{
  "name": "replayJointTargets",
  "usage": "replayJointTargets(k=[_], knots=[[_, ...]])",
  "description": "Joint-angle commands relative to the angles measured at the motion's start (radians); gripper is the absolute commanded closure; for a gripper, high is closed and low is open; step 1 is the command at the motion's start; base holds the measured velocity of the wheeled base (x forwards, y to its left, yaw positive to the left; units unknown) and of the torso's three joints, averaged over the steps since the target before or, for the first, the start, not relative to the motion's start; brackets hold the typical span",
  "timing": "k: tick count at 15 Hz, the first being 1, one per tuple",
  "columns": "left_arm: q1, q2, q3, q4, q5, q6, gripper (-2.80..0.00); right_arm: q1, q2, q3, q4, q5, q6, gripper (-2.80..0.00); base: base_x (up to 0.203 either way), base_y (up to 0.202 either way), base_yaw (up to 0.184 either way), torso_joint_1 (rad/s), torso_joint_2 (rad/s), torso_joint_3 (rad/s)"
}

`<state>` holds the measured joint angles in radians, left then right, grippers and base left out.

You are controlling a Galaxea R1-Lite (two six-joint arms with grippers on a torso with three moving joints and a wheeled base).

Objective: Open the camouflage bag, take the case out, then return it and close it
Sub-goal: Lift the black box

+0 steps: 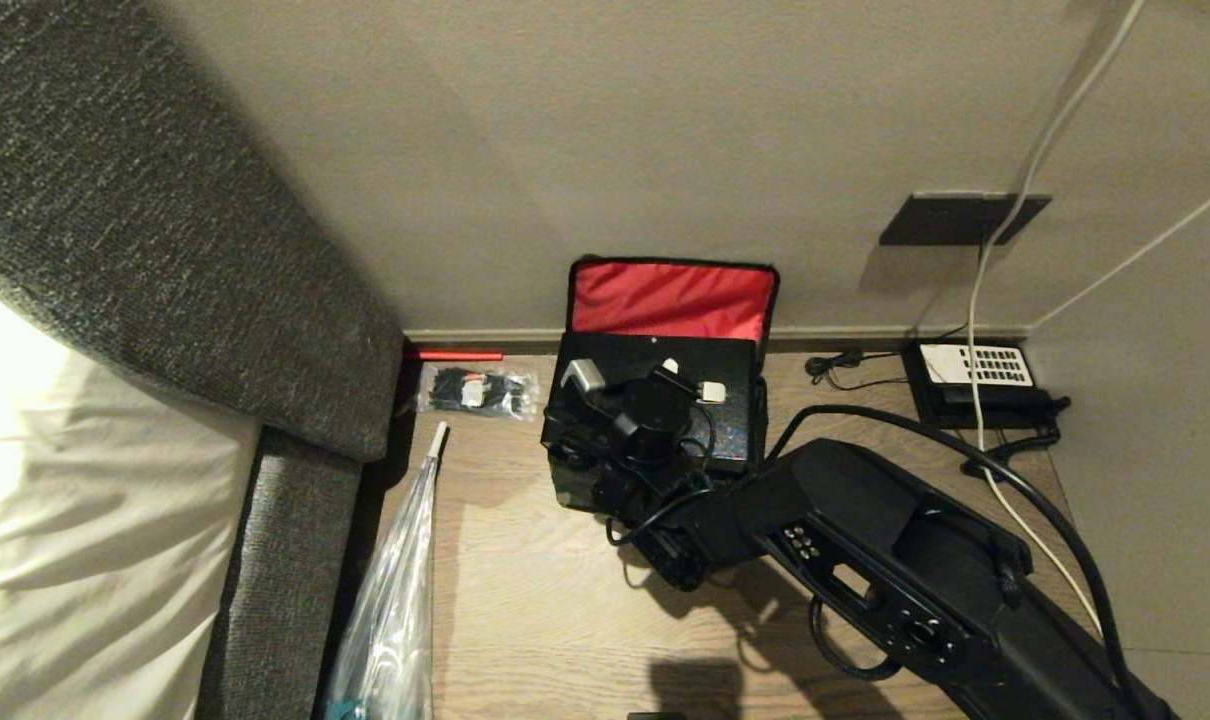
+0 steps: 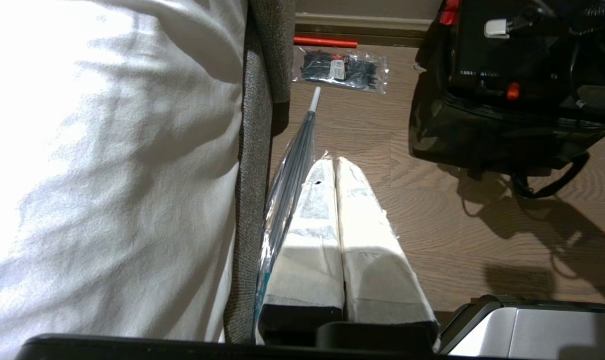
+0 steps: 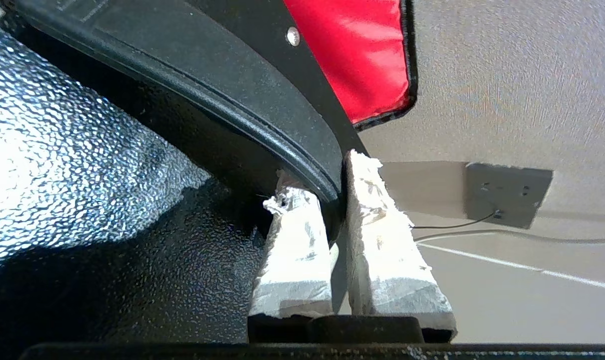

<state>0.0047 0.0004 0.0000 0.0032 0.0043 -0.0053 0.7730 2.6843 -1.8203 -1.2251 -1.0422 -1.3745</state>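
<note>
The bag [image 1: 665,300] sits on the wood floor [image 1: 525,580] against the wall [image 1: 665,130], with its lid thrown back and leaning upright on the wall so the red lining faces forward. In the left wrist view its camouflage side [image 2: 462,135] shows, with a black strap loop lying on the floor beside it.

The case [image 1: 730,395] lies flat at the bag's open top, its speckled black face upward; whether it rests fully inside cannot be told. A small red clasp [image 2: 512,91] shows on its near edge in the left wrist view.

The right gripper [image 3: 332,200] reaches over the case from the near right. In the right wrist view its two white-wrapped fingers [image 3: 382,240] are nearly together, pinched on the black strap handle [image 3: 262,120] that arches over the case top. The right arm [image 1: 885,560] runs in from the lower right of the head view.

The left gripper [image 2: 336,200] is held well above the floor beside the bed [image 2: 107,150], clear of the bag, its fingers [image 2: 307,235] pressed together with nothing between them.

Other items: a clear packet [image 1: 477,390] of black items on the floor left of the bag, a red rod [image 1: 455,354] along the skirting behind it, a wrapped umbrella [image 1: 395,590] lying beside the bed's grey base [image 1: 285,560], and a telephone [image 1: 975,380] on the floor right of the bag, well apart from it, with a white cable [image 1: 1005,230] running up the wall past a dark wall plate [image 1: 960,218].
</note>
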Motion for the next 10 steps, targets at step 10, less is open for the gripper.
replayJointTargets(k=[10], knots=[[0.001,-0.002,0.002,0.000,0.000,-0.001,0.00,0.022,-0.187,0.113,0.014,-0.004,0.008,0.00,0.000,0.000,0.000,0.000,0.00,0.000]])
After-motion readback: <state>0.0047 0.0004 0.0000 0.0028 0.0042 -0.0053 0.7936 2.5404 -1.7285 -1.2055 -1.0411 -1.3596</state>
